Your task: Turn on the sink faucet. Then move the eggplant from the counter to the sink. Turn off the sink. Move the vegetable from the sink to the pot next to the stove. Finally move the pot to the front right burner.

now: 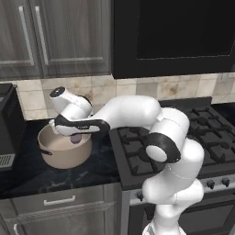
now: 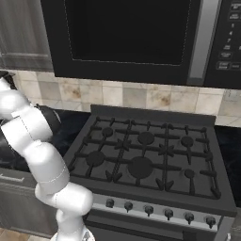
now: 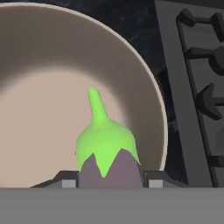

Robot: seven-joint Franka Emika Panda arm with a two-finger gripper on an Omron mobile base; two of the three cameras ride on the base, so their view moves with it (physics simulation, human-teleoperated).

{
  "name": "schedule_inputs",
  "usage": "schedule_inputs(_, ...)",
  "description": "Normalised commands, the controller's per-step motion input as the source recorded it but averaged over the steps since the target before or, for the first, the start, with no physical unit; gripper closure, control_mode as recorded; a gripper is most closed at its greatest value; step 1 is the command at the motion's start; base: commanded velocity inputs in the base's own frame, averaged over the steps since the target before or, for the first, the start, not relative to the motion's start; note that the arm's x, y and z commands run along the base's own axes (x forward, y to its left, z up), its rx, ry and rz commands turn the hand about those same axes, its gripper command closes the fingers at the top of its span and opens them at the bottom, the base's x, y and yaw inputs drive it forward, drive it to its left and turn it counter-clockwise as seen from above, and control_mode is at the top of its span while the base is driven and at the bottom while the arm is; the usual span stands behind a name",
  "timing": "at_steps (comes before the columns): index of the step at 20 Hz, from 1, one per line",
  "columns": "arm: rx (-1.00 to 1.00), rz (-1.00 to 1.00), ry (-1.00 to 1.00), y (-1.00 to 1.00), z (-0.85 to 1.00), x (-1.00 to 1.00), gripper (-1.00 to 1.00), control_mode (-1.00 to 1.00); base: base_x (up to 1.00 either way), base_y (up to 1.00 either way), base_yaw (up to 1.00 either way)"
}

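Note:
My gripper [image 1: 75, 134] hangs over the beige pot [image 1: 64, 158], which stands on the black counter [image 1: 27, 172] just left of the stove [image 1: 206, 124]. Its fingers are shut on the eggplant [image 1: 76, 137], a small purple body with a green cap. In the hand view the eggplant [image 3: 107, 146] sits between the fingertips [image 3: 65, 182] of the gripper [image 3: 108, 181], stem pointing away, above the pot's inside; the pot's rim [image 3: 154, 103] curves to the right. The front right burner [image 2: 189, 173] is bare. The sink and its faucet are out of view.
A dark appliance [image 1: 8, 124] stands at the counter's left end, close to the pot. The stove's grates [image 2: 141, 150] and front knobs [image 2: 148, 209] lie right of the pot. Wall cabinets [image 1: 55, 36] and a microwave [image 2: 136, 37] hang overhead.

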Motion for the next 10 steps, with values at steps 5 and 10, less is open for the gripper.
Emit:
schedule_inputs(5, -0.01, 0.0, 0.02, 0.29, -0.06, 0.34, 1.0, -1.0, 0.0, 0.0, 0.0)
schedule_inputs(10, -0.03, 0.0, 0.0, 0.17, -0.2, 0.21, 1.0, -1.0, 0.0, 0.0, 0.0)
